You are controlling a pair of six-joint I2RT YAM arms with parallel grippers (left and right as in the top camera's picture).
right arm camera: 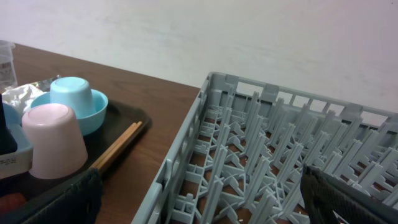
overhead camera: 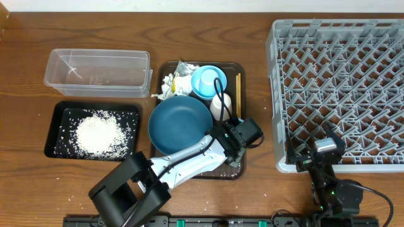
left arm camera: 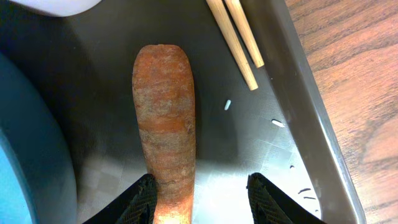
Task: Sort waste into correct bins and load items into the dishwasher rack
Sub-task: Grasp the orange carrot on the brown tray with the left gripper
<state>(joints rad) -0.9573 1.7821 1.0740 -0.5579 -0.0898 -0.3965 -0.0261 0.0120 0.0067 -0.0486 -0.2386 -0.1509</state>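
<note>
An orange carrot piece [left arm camera: 165,124] lies on the brown tray [left arm camera: 305,112]. My left gripper [left arm camera: 202,199] is open astride its near end, the left finger against it and the right finger apart. In the overhead view the left gripper [overhead camera: 237,142] is at the tray's front right. The dark blue bowl [overhead camera: 180,124], light blue bowl [overhead camera: 207,82] with a pale cup in it, pink cup [overhead camera: 221,106], chopsticks [overhead camera: 238,94], tissue [overhead camera: 169,85] and wrapper [overhead camera: 184,68] are on the tray. My right gripper [right arm camera: 211,205] is open and empty over the grey rack [right arm camera: 280,162].
The clear tub [overhead camera: 95,69] stands at the back left. The black tray [overhead camera: 60,113] in front of it holds rice [overhead camera: 98,131]. Loose rice grains [left arm camera: 227,104] lie by the carrot. The rack [overhead camera: 334,88] fills the right side.
</note>
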